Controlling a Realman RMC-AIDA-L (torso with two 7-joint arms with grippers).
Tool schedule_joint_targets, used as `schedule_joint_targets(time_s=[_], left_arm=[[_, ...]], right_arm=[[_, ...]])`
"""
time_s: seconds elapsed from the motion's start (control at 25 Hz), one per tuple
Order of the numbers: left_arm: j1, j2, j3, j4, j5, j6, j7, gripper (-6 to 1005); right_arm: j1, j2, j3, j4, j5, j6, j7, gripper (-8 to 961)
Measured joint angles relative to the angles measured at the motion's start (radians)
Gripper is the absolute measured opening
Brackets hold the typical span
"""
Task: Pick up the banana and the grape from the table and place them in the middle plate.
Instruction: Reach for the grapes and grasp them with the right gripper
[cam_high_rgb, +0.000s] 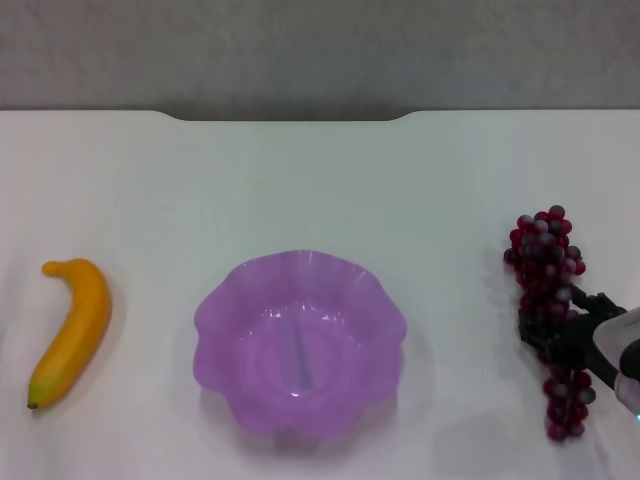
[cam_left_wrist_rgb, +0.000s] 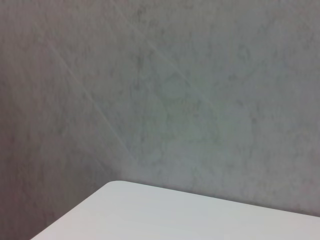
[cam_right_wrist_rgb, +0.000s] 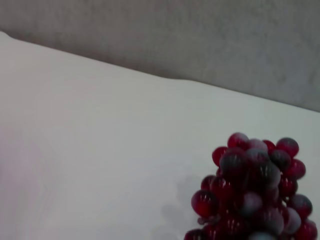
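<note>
Head view: the right gripper (cam_high_rgb: 562, 338) straddles the grape (cam_high_rgb: 547, 300) at the bunch's middle on the table (cam_high_rgb: 300, 170), likely for balance; whether its fingers have closed, I cannot tell. The banana (cam_high_rgb: 72, 330) lies left of the empty middle plate (cam_high_rgb: 215, 320).

Left wrist view: table corner only (arm apparently parked).

Right wrist view: grape (cam_right_wrist_rgb: 252, 195) close below

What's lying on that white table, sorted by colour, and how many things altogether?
Yellow: 1, the banana
Dark red to purple: 1, the grape bunch, with the right gripper at it
Translucent purple: 1, the middle plate, nothing in it
Total: 3 things on the table
</note>
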Motion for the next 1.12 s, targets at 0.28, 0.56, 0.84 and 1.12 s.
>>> schedule_joint_targets(time_s=[0.28, 0.56, 0.84, 1.12], left_arm=[[0.0, 0.0, 0.0, 0.0, 0.001, 0.0, 0.0, 863], [0.0, 0.0, 0.0, -0.003, 0.001, 0.002, 0.0, 862], [-0.001, 0.0, 0.0, -0.005, 0.001, 0.002, 0.0, 861], [-0.003, 0.0, 0.0, -0.005, 0.001, 0.002, 0.0, 863]], right_arm=[[0.0, 0.0, 0.0, 0.016, 0.0, 0.004, 0.005, 725], [0.0, 0.0, 0.001, 0.02, 0.001, 0.004, 0.005, 704], [0.001, -0.001, 0.005, 0.023, 0.006, 0.005, 0.005, 682], [0.003, -0.003, 0.009, 0.032, 0.011, 0.005, 0.005, 630]])
